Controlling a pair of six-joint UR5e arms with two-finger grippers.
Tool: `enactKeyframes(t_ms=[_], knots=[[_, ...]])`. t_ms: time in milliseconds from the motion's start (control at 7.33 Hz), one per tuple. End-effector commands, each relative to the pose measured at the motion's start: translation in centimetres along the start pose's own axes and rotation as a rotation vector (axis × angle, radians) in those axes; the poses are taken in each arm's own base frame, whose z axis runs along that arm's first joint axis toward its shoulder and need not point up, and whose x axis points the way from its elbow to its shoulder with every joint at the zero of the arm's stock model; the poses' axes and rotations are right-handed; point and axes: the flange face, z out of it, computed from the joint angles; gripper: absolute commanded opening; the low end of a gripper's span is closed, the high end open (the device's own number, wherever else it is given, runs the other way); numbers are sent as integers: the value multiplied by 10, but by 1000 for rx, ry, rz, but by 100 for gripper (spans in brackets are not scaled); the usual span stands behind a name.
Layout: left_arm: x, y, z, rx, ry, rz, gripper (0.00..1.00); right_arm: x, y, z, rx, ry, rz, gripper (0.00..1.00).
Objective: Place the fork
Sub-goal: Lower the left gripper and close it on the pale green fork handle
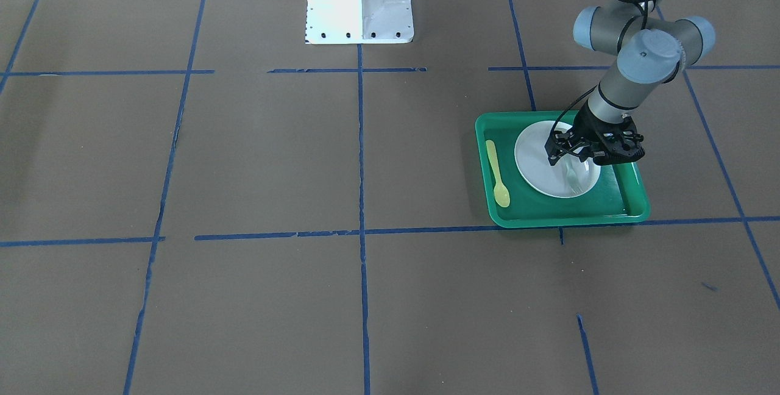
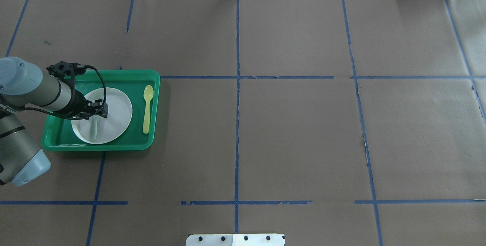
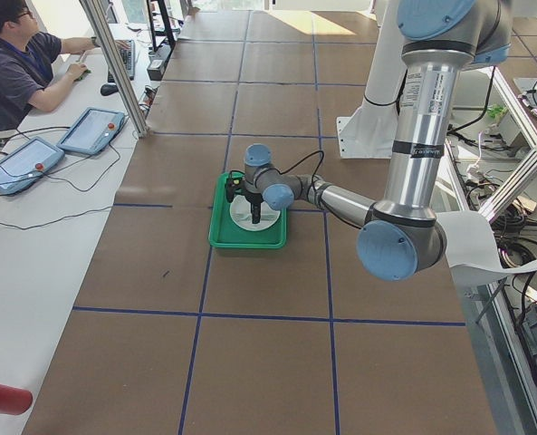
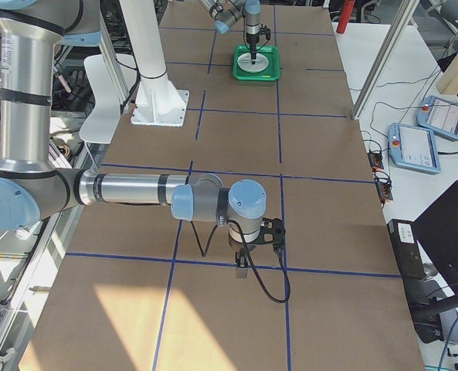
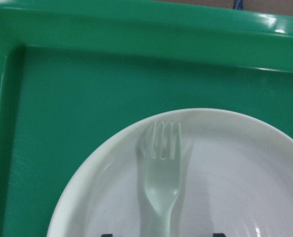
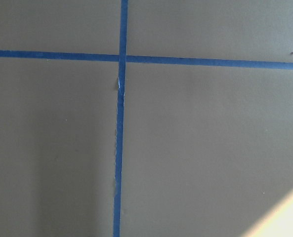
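A: Where is the fork point(image 5: 161, 173)?

B: It lies flat on the white plate point(image 5: 245, 163), inside the green tray point(image 5: 87, 74) on the bench point(image 1: 274, 157). Its tines point away from the robot and stop just short of the plate's rim. The handle runs back under the left claw point(image 1: 573, 160). The yellow spoon point(image 1: 498, 172) lies apart from it, on the tray floor beside the plate.

A: Is the claw holding it?

B: No. In the wrist view the fingertips point(image 5: 218, 234) stand wide, one on each side of the handle, and neither seems to touch it.

A: How will it handle?

B: I judge it to be very light, thin plastic, stiff enough to lift by one end yet springy. It is probably slippery on the smooth plate, so a nudge from one side could make it skid or flip. The place to take hold is across the slim handle near its middle, both fingertips closing evenly and low, almost at the plate.

A: And the arm's pose?

B: The left forearm stretches out low toward the tray. The wrist is bent so the claw points down over the plate, slightly tilted.

A: The other arm?

B: The right claw point(image 4: 244, 263) hangs low over the bench, well apart from the tray, near a crossing of blue tape lines point(image 6: 119, 148). I cannot tell whether it is wide or closed.
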Motion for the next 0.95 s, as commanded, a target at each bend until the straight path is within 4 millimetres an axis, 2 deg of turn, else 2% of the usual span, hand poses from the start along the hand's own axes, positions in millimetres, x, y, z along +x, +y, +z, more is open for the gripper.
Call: enactKeyframes(t_ms=[0, 136, 545, 682, 818], knots=[[2, 1, -3, -2, 8, 4, 4, 0, 0, 0, -1, 0, 1, 100], [3, 1, -4, 0, 10, 4, 0, 0, 0, 0, 0, 0, 0, 100], [12, 2, -29, -2, 58, 12, 0, 0, 0, 0, -1, 0, 1, 100], [-5, -16, -49, -17, 87, 4, 0, 0, 0, 0, -1, 0, 1, 100], [-38, -28, -61, 5, 70, 48, 0, 0, 0, 0, -1, 0, 1, 100]])
